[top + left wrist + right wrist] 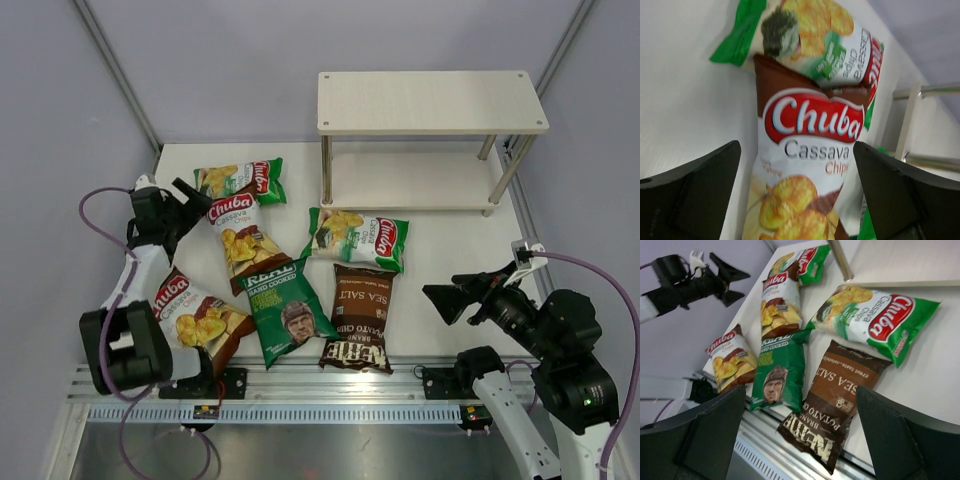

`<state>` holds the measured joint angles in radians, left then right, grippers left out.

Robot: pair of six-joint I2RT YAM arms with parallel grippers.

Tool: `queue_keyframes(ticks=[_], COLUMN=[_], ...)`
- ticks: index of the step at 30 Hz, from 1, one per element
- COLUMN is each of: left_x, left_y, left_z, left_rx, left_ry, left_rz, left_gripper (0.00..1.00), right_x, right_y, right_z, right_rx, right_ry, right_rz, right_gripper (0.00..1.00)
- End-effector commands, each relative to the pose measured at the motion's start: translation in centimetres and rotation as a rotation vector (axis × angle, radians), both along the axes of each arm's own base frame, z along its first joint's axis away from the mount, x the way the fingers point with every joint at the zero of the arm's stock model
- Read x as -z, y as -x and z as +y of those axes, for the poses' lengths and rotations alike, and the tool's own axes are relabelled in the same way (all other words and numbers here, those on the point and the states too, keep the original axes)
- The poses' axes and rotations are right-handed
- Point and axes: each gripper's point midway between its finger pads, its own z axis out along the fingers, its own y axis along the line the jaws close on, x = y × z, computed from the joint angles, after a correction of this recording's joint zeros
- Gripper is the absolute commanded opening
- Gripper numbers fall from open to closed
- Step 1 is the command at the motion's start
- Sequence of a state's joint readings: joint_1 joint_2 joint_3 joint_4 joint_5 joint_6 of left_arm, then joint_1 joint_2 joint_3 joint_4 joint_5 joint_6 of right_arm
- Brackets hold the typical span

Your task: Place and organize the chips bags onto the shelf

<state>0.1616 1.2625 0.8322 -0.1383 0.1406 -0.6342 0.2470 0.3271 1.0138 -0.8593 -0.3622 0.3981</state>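
Six chips bags lie flat on the white table. A green Chuba bag sits at the far left, with a brown Chuba bag overlapping its near edge. A second green Chuba bag, the dark green REAL bag, the brown Kettle bag and a second brown Chuba bag lie nearer. The shelf stands at the back right with both boards bare. My left gripper is open just above the brown Chuba bag, not yet around it. My right gripper is open, empty, right of the Kettle bag.
A metal rail runs along the table's near edge, and the Kettle bag's end overhangs it. Grey walls close in the left and right sides. The shelf's metal legs stand to the right of the far green Chuba bag.
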Motion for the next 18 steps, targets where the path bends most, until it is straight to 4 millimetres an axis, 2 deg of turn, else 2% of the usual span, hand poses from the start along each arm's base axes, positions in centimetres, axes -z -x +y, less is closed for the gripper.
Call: queue_keyframes(ticks=[1,5,6,10,12,13,16,18], left_x=[-2.8,-0.3,1.2,4.4,4.8,6.2,7.3,7.4], left_y=[-3.7,-4.9,-5.4,-5.7,-6.4,-6.3,-6.7,-6.8], left_z=[1.6,0.2,0.1,-0.4,-0.6,-1.1,-1.5,-1.7], left_rx=[0.082,0.201,0.213,0.241,0.27,0.292,0.308,0.317], left_ry=[0.126,0.267,0.287,0.35,0.367,0.41,0.469,0.472], left_rz=[-0.256,-0.288,-0.27,-0.227,-0.224,-0.183,-0.162,-0.184], left_gripper=[0.99,0.99,0.99,0.99,0.99,0.99,0.99,0.99], right_x=[-1.4,-2.2,-2.4,-3.0,-3.3,-3.5,-4.3,-4.7], right_y=[1.8,3.0,3.4,4.0,4.7,5.0,6.0,6.3], right_z=[1.8,2.4,2.5,2.7,2.9,3.0,3.1,3.0], right_rx=[-0.132,-0.197,-0.21,-0.233,-0.259,-0.271,-0.299,-0.298], right_ry=[-0.052,-0.07,-0.074,-0.082,-0.087,-0.09,-0.104,-0.107], right_rz=[-0.048,-0.069,-0.079,-0.097,-0.1,-0.105,-0.13,-0.15], right_gripper=[1.0,0.99,0.99,1.0,1.0,0.99,0.99,0.99])
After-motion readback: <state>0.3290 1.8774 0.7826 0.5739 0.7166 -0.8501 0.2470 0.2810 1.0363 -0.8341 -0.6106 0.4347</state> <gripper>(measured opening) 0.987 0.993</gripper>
